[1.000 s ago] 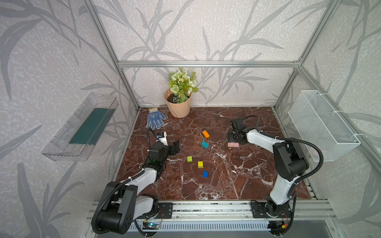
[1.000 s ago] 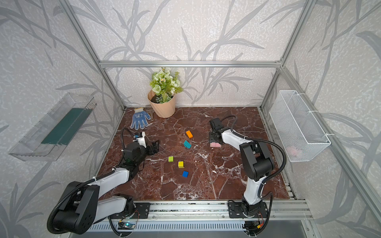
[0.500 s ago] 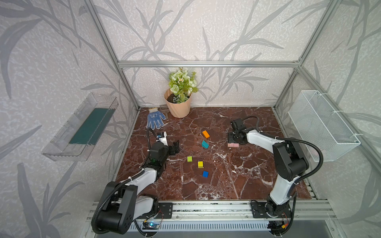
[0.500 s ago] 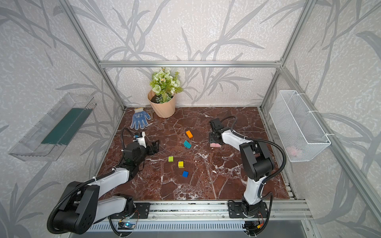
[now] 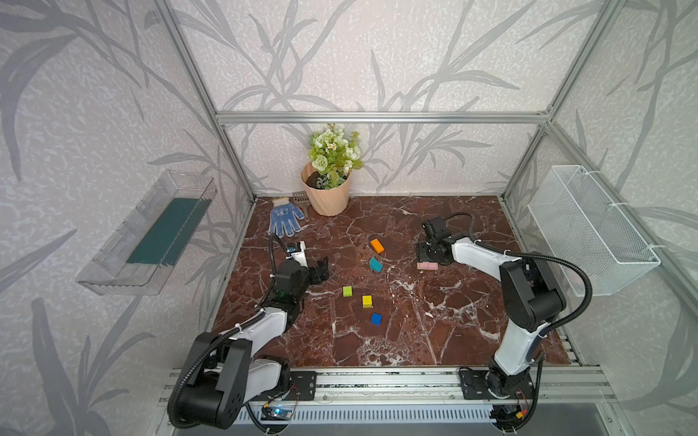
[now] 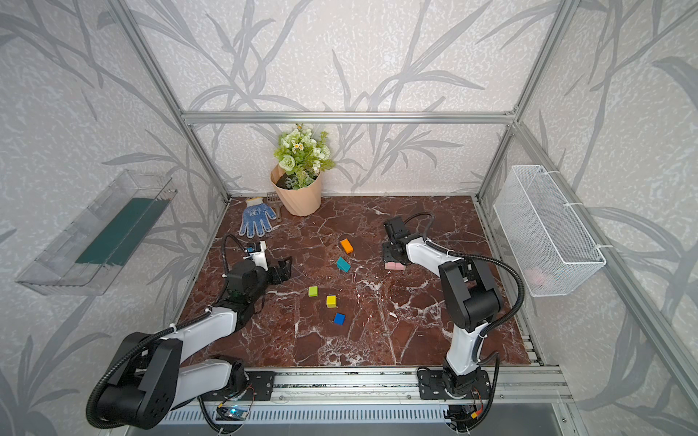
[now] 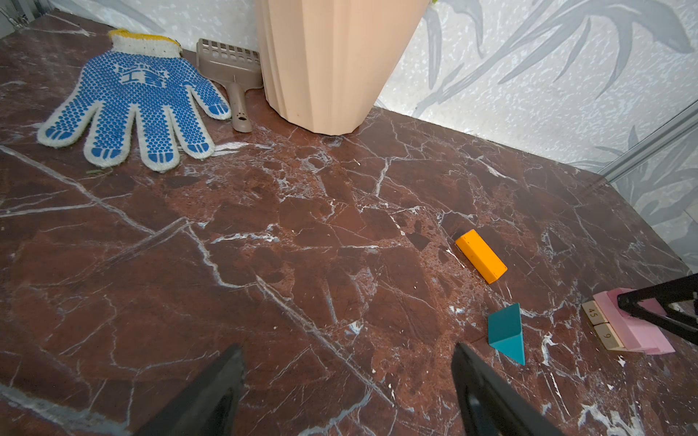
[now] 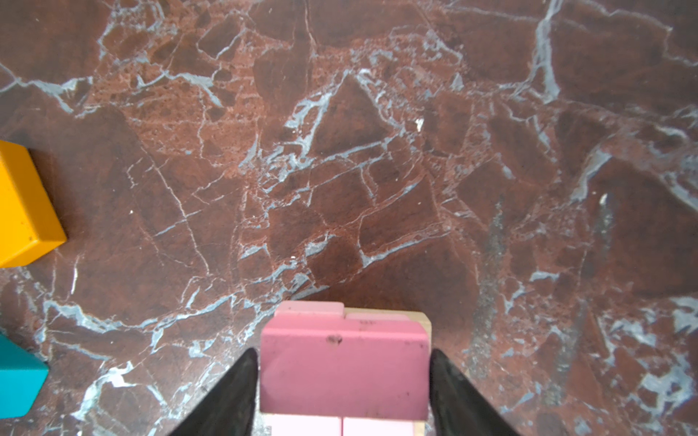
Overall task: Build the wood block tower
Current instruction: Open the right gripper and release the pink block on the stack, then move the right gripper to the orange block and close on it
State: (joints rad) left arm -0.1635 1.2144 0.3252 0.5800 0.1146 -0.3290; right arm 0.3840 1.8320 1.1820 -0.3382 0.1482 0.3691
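The tower [image 5: 427, 266] is a low stack at the right middle of the marble floor: pink blocks [image 7: 638, 332] on plain wood blocks [image 7: 600, 326]. My right gripper [image 8: 344, 362] points down over it, open, its fingers flanking the top pink block [image 8: 343, 373] with a thin gap on each side. Loose in the middle lie an orange bar [image 5: 377, 245], a teal wedge [image 5: 375, 264], a lime cube [image 5: 347, 291], a yellow cube [image 5: 366, 301] and a blue cube [image 5: 376, 319]. My left gripper [image 5: 321, 268] hovers low at the left, open and empty.
A peach flower pot [image 5: 328, 196] stands at the back wall, with a blue dotted glove [image 5: 285, 221] and a small brown scoop [image 5: 300, 198] beside it. A white wire basket [image 5: 589, 230] hangs on the right wall and a clear tray [image 5: 151, 234] on the left wall.
The right gripper's jaws have parted a little around the top pink block. The left arm and the loose blocks have not moved.
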